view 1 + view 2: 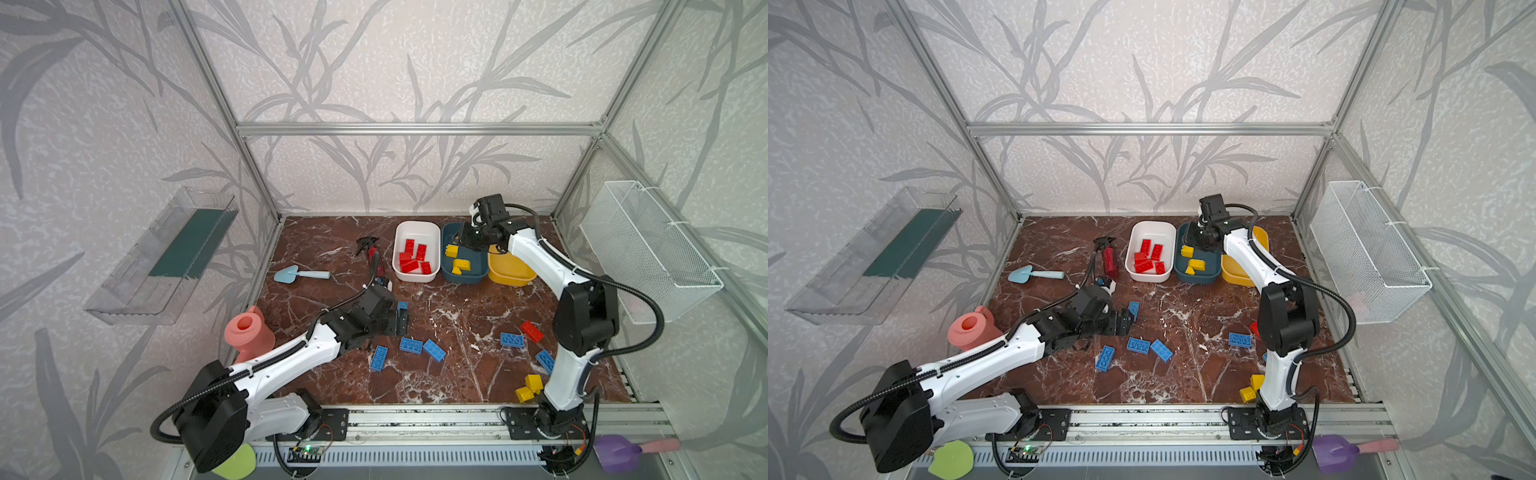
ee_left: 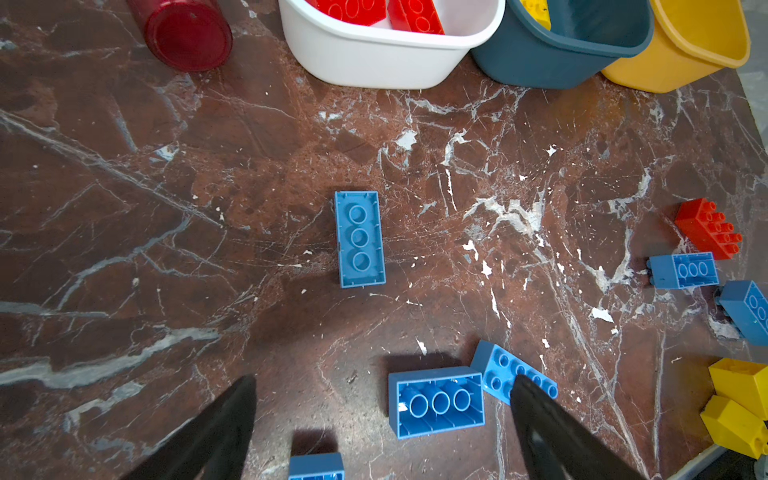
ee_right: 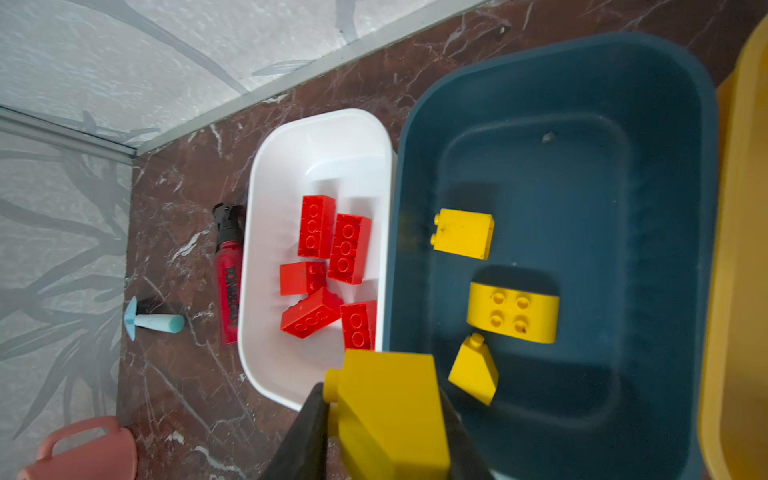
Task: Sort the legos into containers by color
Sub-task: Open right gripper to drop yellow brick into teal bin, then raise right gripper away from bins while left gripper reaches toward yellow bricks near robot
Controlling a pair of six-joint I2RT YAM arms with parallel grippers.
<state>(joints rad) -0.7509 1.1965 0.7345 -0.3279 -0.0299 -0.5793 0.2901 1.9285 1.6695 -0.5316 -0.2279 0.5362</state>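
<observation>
Right wrist view alone shows right pincer (image 3: 380, 392) gripping yellow brick (image 3: 386, 419).

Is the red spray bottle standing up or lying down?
Lying down: the spray bottle rests flat on its side beside the white tub.

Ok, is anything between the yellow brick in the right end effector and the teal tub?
Nothing visible. The right end effector holds the yellow brick above the dark teal tub, which is open; three yellow bricks lie inside, with bare floor left.

White arms (image 1: 299, 359), black joints (image 1: 586, 316), ribbed cables (image 1: 660, 320)
</observation>
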